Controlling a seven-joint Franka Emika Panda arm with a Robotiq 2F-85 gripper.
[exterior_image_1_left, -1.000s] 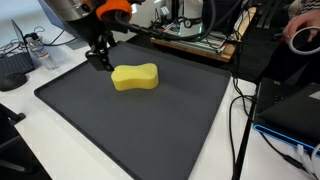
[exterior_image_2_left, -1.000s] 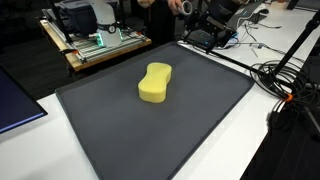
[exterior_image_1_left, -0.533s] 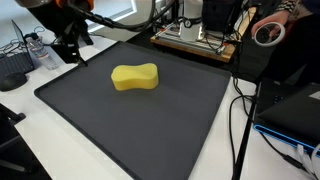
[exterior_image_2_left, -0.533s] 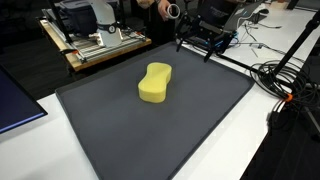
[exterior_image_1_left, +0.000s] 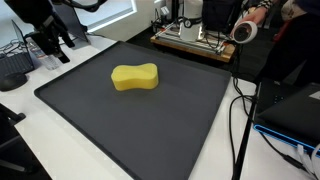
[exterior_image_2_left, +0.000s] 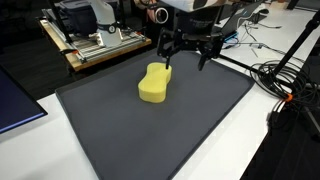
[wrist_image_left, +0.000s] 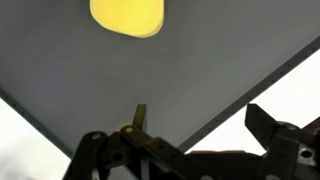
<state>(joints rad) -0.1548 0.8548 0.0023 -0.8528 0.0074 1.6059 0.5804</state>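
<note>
A yellow peanut-shaped sponge (exterior_image_1_left: 135, 76) lies flat on a dark grey mat (exterior_image_1_left: 150, 125). Both show in the second exterior view too, the sponge (exterior_image_2_left: 154, 83) on the mat (exterior_image_2_left: 160, 135). My gripper (exterior_image_1_left: 48, 47) hangs in the air near the mat's left corner, apart from the sponge. In an exterior view its (exterior_image_2_left: 184, 60) fingers are spread. In the wrist view the gripper (wrist_image_left: 185, 140) is open and empty above the mat's edge (wrist_image_left: 230, 100), with the sponge (wrist_image_left: 127, 15) at the top of the frame.
A wooden cart with equipment (exterior_image_1_left: 195, 40) stands behind the mat; it also shows in an exterior view (exterior_image_2_left: 95, 45). A person's hand holds a VR controller (exterior_image_1_left: 244, 31) at the back. Cables (exterior_image_2_left: 285, 80) lie beside the mat. A keyboard (exterior_image_1_left: 14, 68) sits at the side.
My gripper has swung away from beside the sponge toward the mat's corner, still open and empty. The hand with the VR controller has moved. The sponge has not moved.
</note>
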